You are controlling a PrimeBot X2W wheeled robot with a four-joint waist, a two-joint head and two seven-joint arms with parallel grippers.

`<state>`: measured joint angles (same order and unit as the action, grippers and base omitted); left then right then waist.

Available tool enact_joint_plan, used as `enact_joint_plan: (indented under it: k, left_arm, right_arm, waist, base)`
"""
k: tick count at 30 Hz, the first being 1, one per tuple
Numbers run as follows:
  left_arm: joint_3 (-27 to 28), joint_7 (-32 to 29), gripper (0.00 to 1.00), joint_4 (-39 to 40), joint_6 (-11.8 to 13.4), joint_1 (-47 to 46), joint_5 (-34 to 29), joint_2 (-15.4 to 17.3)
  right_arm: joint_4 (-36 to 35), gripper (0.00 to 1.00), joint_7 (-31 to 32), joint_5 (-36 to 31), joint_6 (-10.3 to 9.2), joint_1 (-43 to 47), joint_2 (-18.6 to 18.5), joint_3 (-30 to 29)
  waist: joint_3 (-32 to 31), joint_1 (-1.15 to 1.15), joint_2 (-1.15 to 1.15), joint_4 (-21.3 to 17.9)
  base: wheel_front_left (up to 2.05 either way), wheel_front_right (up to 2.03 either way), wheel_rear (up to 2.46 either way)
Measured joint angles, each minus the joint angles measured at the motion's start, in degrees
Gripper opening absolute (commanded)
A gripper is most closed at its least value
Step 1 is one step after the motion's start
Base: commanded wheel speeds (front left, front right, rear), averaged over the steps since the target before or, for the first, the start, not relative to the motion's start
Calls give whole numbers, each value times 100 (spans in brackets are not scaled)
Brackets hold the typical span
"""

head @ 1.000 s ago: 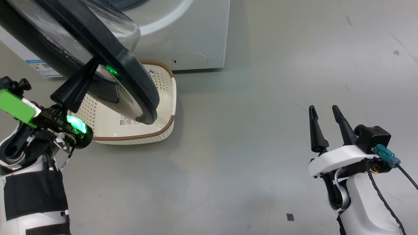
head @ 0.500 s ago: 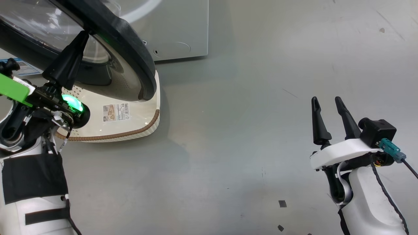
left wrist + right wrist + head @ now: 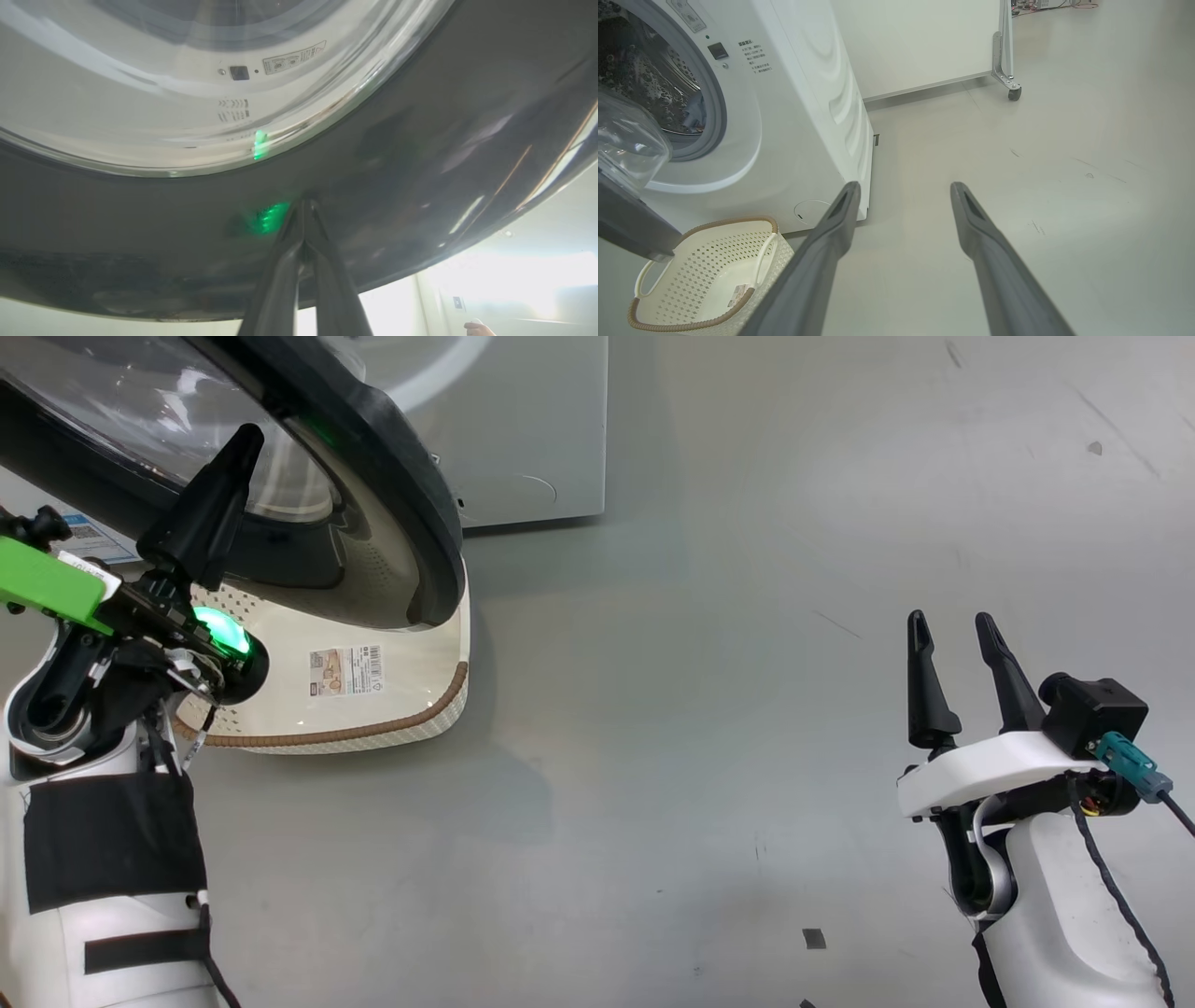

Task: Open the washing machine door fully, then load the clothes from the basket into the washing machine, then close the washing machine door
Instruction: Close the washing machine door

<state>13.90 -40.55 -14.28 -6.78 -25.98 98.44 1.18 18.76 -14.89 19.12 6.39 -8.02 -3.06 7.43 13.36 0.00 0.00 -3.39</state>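
Note:
The washing machine door (image 3: 411, 495), black-rimmed with a clear glass bowl, stands swung out over the basket (image 3: 373, 733). My left gripper (image 3: 245, 437) is shut, and its joined tips press on the door's glossy black rim (image 3: 420, 163); the left gripper (image 3: 303, 204) has nothing between its fingers. The basket (image 3: 705, 261) holds only a label on its floor. In the washing machine (image 3: 794, 116), a bit of blue clothes (image 3: 694, 113) shows inside the steel drum. My right gripper (image 3: 952, 627) hangs open over bare floor, far right of the basket; the right gripper (image 3: 903, 186) points past the machine's front corner.
A white panel on casters (image 3: 1008, 91) stands behind the machine. Grey floor (image 3: 700, 709) stretches wide between the basket and my right arm. Small dark scraps (image 3: 814, 939) lie on it near my right arm. The round flap (image 3: 509, 490) sits low on the machine's front.
The head camera has shifted. The door's rim now covers less of the basket, whose label shows in full. My left gripper stays shut against the door; the right gripper stays open.

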Motion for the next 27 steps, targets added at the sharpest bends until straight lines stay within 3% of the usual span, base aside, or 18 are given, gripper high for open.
enact_joint_plan:
  k: [24, 25, 27]
  left_arm:
    - [302, 1244, 0, 209, -2, 780, -415, -5]
    - [269, 1245, 11, 205, -7, 806, -415, -5]
    - [272, 1352, 59, 210, -8, 880, -414, -12]
  right_arm:
    - [140, 100, 0, 56, 3, 276, 40, 40]
    - [140, 100, 0, 59, 3, 277, 45, 34]
    - [141, 100, 0, 62, 3, 280, 46, 42]
  waist:
    - [-844, 0, 0, 431]
    - [-857, 0, 0, 438]
    - [-880, 0, 0, 452]
  base:
    - [0, 0, 0]
    - [0, 0, 0]
    - [0, 0, 0]
